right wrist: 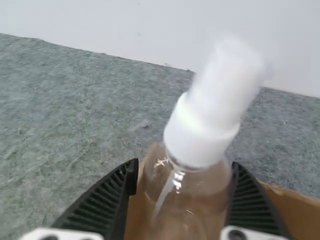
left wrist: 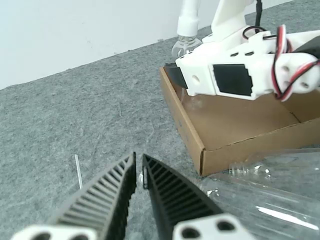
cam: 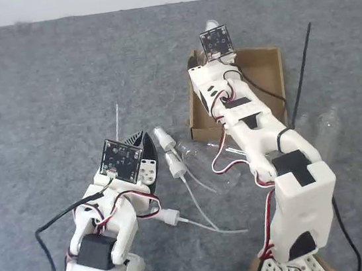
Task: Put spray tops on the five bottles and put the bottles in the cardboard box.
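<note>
Right wrist view: right claw (right wrist: pixel 183 170) part open around upright bottle (right wrist: pixel 186 202), top (right wrist: pixel 215 110) up; left claw (left wrist: pixel 139 160) closed.

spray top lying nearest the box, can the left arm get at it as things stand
Probably yes: the spray top lies on open carpet right beside the left gripper, nothing between them, though its shut jaws must open first.

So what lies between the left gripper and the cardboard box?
In the high view, two loose spray tops lie between the left gripper and the cardboard box.
</note>
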You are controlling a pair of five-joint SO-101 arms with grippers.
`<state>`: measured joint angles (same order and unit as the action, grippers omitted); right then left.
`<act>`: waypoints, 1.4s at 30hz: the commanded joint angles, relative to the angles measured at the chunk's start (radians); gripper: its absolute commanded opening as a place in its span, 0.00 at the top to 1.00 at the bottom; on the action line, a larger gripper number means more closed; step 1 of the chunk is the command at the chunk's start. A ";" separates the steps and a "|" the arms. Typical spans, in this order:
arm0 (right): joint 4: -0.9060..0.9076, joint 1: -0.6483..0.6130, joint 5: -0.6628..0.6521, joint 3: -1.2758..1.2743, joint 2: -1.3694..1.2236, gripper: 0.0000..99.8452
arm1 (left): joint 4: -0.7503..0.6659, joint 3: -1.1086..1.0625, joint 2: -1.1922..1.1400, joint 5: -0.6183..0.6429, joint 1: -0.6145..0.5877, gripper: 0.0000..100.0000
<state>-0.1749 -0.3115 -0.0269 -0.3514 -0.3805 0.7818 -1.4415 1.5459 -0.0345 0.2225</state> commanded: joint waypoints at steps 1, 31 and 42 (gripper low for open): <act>0.005 0.004 -0.017 0.066 0.027 0.77 | -0.029 0.007 0.018 -0.006 0.006 0.99; 0.062 0.001 -0.021 0.120 0.082 0.67 | -0.029 0.005 0.018 -0.008 0.009 0.99; 0.358 0.001 -0.018 0.117 0.467 0.67 | -0.109 -0.042 0.018 -0.009 0.002 0.99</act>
<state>0.0752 -0.3084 -0.0330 -0.2961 -0.1197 0.7035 -1.4937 1.5474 -0.0345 0.2286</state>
